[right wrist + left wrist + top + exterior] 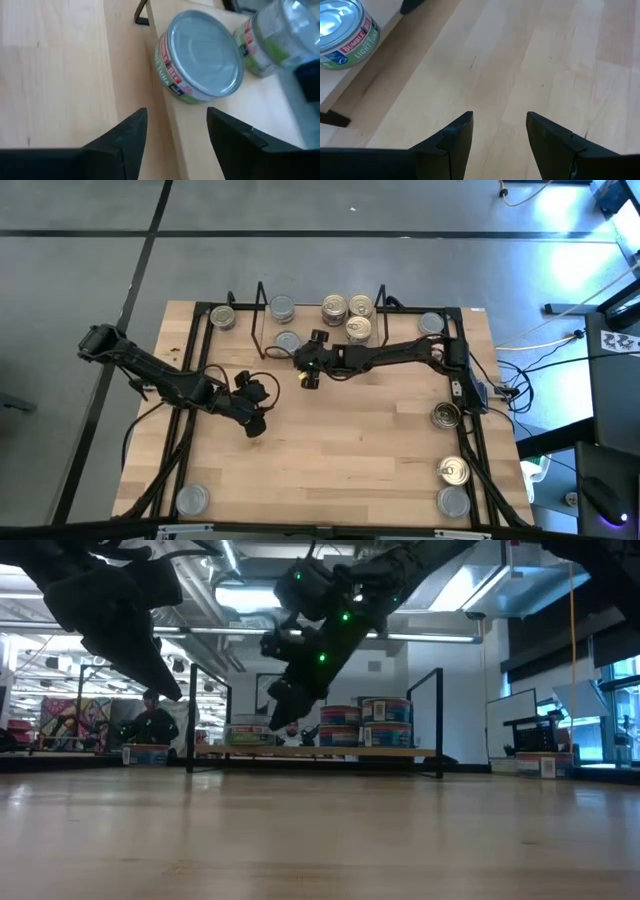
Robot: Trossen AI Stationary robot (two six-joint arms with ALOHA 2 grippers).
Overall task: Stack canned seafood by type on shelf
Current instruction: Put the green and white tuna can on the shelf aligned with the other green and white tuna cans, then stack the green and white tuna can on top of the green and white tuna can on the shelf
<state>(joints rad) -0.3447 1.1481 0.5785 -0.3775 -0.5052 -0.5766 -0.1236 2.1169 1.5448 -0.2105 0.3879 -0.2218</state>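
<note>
Right tool [309, 370] hangs open and empty at the shelf [370, 336] front edge; a grey-topped can [202, 62] sits on the board just ahead. Left tool [252, 418], open, waits farther off above the tabletop [360, 450].

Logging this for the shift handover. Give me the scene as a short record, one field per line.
shelf: wooden board with black wire end frames, at the table's far edge
cans on shelf: two grey-topped toward its left, three gold-topped toward its right
loose cans: one beside the shelf at each end, three along the table's right edge, one near the left front corner
right gripper: open, empty, just in front of the shelf's grey-topped cans
left gripper: open, empty, over bare table
</note>
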